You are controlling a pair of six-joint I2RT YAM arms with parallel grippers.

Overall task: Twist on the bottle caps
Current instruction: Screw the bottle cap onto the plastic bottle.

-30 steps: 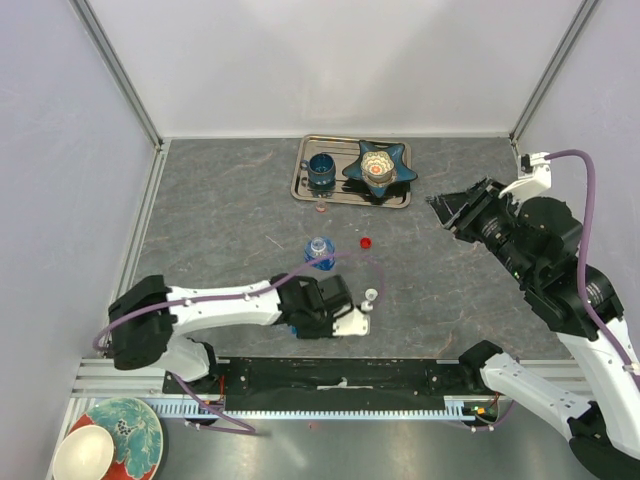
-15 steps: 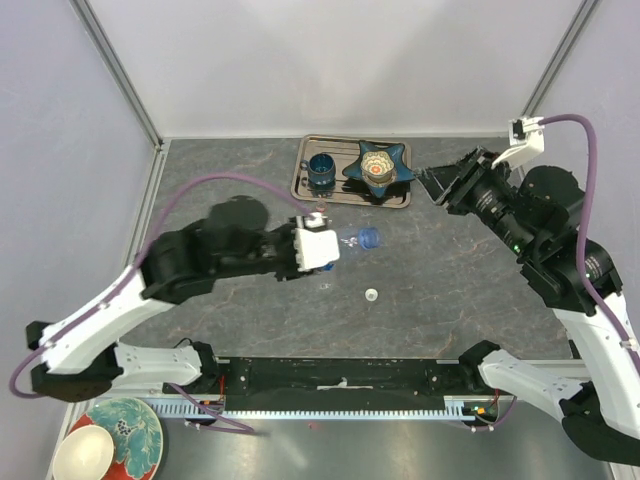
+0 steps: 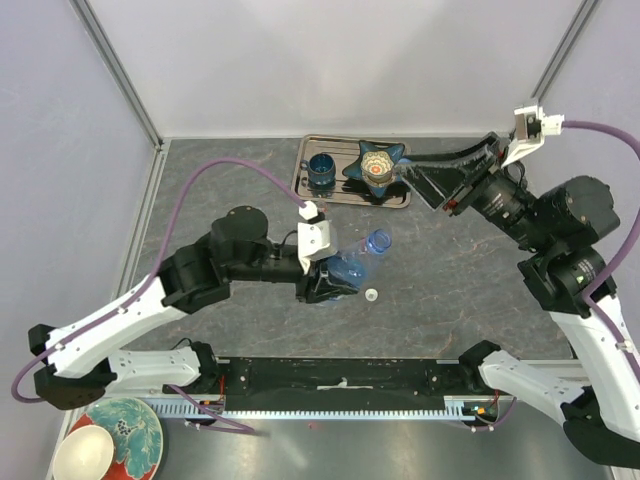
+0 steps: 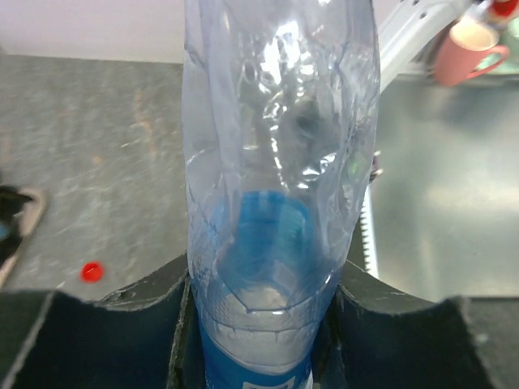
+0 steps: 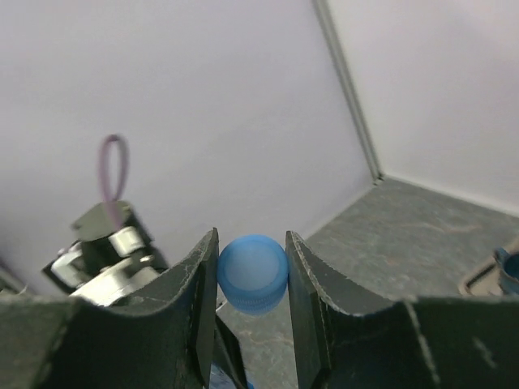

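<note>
Glossy clear plastic bottle [image 4: 280, 162], matt mottled grey table [image 3: 460, 290], shiny metal tray [image 3: 345, 199].

Flat rectangular metal tray [image 3: 345, 194] at far middle of grey stone-look table top [image 3: 220, 200]. On tray: dark blue cup [image 3: 321, 170] at left, blue star-shaped dish [image 3: 358, 170] at right, cream round piece [image 3: 377, 166] inside dish. Teal patterned plate [image 3: 130, 425] at near left corner, off table top; white bowl [image 3: 82, 452] overlaps its left edge. Pink mug [image 4: 464, 42], blurred, in left wrist view.

Bottle [image 4: 280, 162] top beyond frame edge
</note>
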